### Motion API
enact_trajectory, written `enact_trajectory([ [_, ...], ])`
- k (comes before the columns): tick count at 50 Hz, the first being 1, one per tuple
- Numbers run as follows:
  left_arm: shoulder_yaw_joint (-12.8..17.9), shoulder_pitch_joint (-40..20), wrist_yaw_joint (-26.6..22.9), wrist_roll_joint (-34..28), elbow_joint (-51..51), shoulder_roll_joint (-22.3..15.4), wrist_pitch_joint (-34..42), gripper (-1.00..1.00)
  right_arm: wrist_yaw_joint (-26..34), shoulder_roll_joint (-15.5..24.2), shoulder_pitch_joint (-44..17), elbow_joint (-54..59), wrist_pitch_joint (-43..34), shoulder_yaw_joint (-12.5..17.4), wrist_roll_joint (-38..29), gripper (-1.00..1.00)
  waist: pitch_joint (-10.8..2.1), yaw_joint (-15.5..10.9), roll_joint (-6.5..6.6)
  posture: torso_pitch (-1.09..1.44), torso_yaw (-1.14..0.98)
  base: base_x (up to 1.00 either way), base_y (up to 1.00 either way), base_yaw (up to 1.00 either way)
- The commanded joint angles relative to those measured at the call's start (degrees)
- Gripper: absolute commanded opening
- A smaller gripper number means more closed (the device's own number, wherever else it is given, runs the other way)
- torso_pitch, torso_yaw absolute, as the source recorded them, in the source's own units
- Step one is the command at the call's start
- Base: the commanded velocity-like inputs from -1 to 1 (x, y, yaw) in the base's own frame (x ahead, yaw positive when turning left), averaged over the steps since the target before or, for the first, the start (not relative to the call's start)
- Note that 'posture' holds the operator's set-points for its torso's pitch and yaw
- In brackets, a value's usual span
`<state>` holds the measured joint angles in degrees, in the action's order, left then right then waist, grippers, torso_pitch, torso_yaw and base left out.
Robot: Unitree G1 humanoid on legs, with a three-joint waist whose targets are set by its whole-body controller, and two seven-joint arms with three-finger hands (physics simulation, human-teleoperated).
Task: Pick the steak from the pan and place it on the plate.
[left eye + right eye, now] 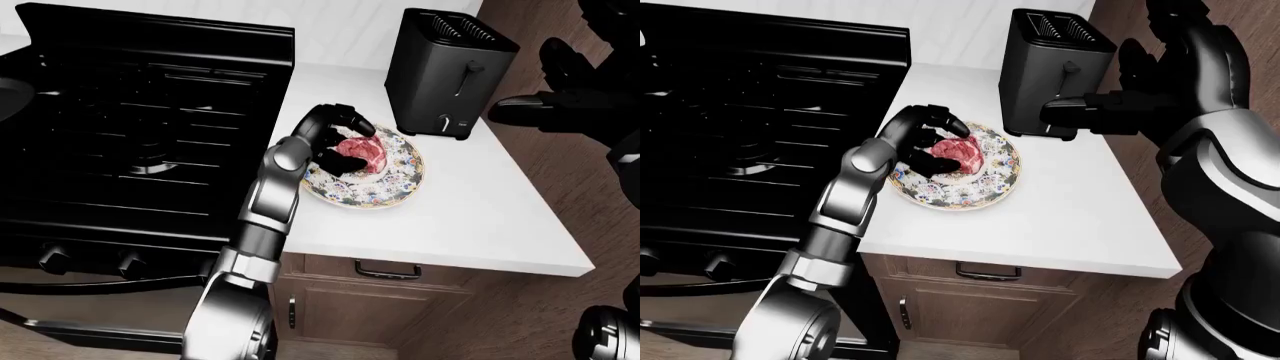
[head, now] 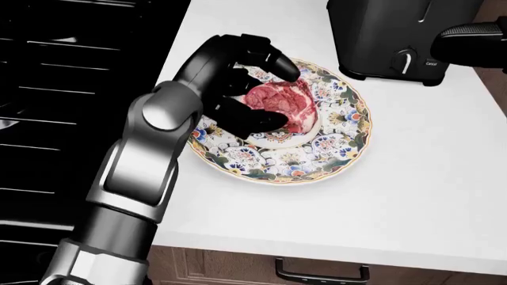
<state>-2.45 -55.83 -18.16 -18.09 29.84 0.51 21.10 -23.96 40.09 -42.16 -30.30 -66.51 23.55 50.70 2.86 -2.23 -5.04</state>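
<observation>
The left hand point(image 2: 245, 83) is glossy black, its forearm black with white bands. Within its fingers the steak point(image 2: 281, 104) is raw red and pink, marbled with paler streaks. Under the hand the plate point(image 2: 333, 157) has a cream ground with a dense floral pattern in blue, orange, green and yellow, and a white centre with a small coloured motif. The desk point(image 2: 412, 196) beneath is flat white. To the hand's right the toaster point(image 1: 450, 71) is matte black. To its left the stove point(image 1: 140, 127) is black. The right hand point(image 1: 1110, 101) is black, and the cabinet point(image 1: 370, 300) is brown wood.
</observation>
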Motion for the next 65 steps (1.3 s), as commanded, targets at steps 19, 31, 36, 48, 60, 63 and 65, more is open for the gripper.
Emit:
enact_trajectory([
  [19, 0.15, -1.83, 1.01, -0.26, -1.86, 0.16, -2.37, 0.43, 0.10, 1.26, -1.63, -0.31, 1.84, 1.26, -0.46, 1.00, -1.64, 0.00, -0.22, 0.00, 0.00, 0.00, 0.00, 0.00],
  [31, 1.33, -2.91, 0.80, 1.25, -4.54, -0.68, 0.55, 0.83, -0.05, 1.11, -1.51, -0.71, 1.53, 1.27, -0.27, 1.00, -1.65, 0.09, -0.14, 0.00, 0.00, 0.00, 0.00, 0.00],
  [36, 1.59, -3.96, 0.43, 2.61, -8.33, -1.26, 4.00, 0.93, -0.61, 0.68, -1.26, -1.35, 1.46, 0.82, -0.06, 1.00, -1.52, 0.09, -0.01, 0.00, 0.00, 0.00, 0.00, 0.00],
  [48, 3.55, -7.69, 2.00, 8.07, -12.78, -3.94, 11.10, 1.00, -1.56, 1.07, -2.87, -1.18, 0.38, 0.62, 1.11, 1.00, -1.38, 0.13, 0.35, 0.00, 0.00, 0.00, 0.00, 0.00],
  [60, 6.33, -10.71, 6.42, 15.89, -19.36, -8.60, 19.47, 1.00, -1.85, 1.96, -6.14, 0.67, -0.10, -0.71, 1.19, 1.00, -1.09, 0.37, 0.92, 0.00, 0.00, 0.00, 0.00, 0.00],
  [63, 7.02, -11.61, 7.19, 17.48, -20.97, -9.90, 21.03, 1.00, -1.35, 2.44, -8.23, 2.17, -0.17, -1.74, 0.55, 1.00, -1.08, 0.34, 1.05, 0.00, 0.00, 0.00, 0.00, 0.00],
  [65, 7.62, -12.60, 8.53, 18.02, -20.14, -10.79, 20.46, 1.00, -0.32, 2.41, -9.00, 3.17, 0.48, -2.72, -0.78, 1.00, -1.02, 0.42, 1.17, 0.00, 0.00, 0.00, 0.00, 0.00],
])
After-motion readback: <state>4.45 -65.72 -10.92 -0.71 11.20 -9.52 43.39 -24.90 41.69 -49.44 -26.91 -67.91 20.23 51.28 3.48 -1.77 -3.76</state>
